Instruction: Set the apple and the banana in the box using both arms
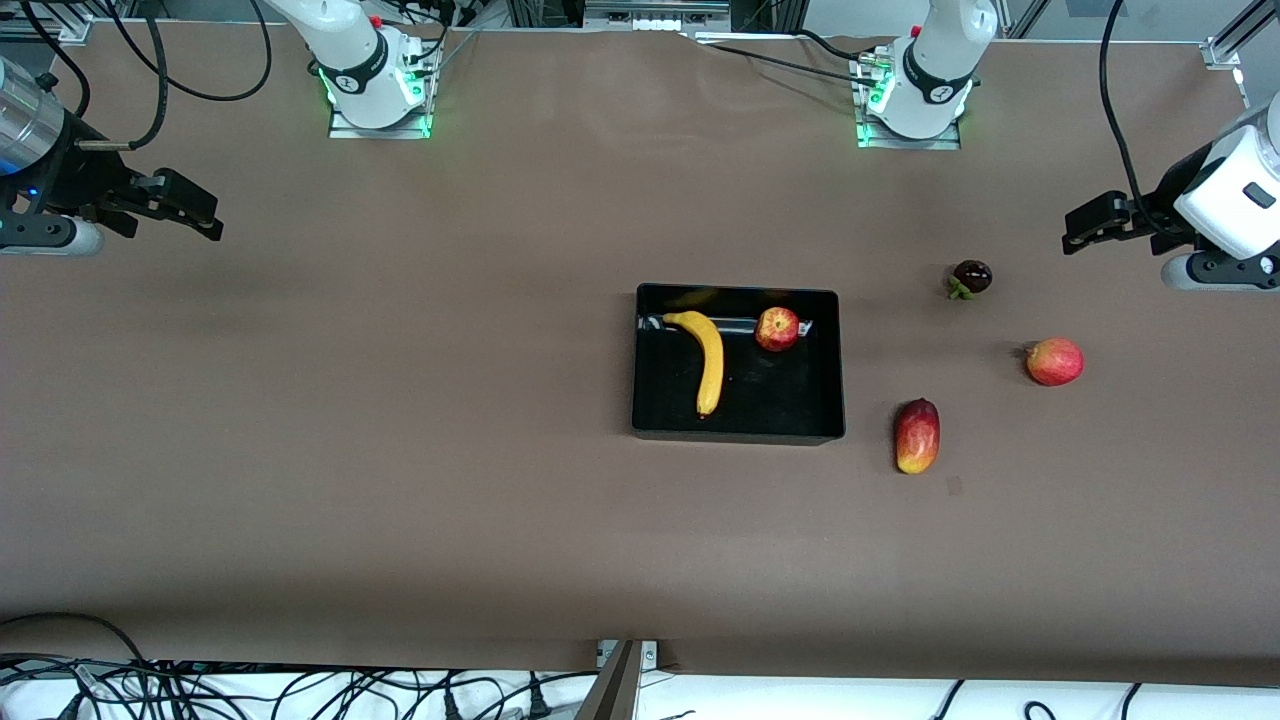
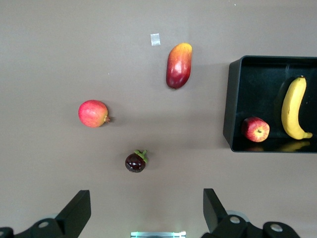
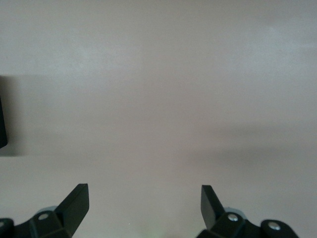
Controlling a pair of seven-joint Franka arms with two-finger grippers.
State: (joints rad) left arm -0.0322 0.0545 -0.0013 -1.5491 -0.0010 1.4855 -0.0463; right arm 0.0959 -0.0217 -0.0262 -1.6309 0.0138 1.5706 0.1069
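Observation:
The black box (image 1: 738, 433) stands mid-table. The yellow banana (image 1: 704, 359) and the small red apple (image 1: 777, 328) lie inside it, the apple toward the left arm's end. Both also show in the left wrist view: the box (image 2: 231, 104), the banana (image 2: 293, 108), the apple (image 2: 255, 129). My left gripper (image 1: 1078, 228) is open and empty, raised at the left arm's end of the table; its fingers (image 2: 79, 210) frame bare table. My right gripper (image 1: 200, 212) is open and empty, raised at the right arm's end; its fingers (image 3: 77, 201) frame bare table.
Outside the box, toward the left arm's end, lie a dark purple mangosteen (image 1: 970, 277), a pink-red round fruit (image 1: 1054, 361) and an oblong red-yellow mango-like fruit (image 1: 917, 435). Cables hang along the table's near edge.

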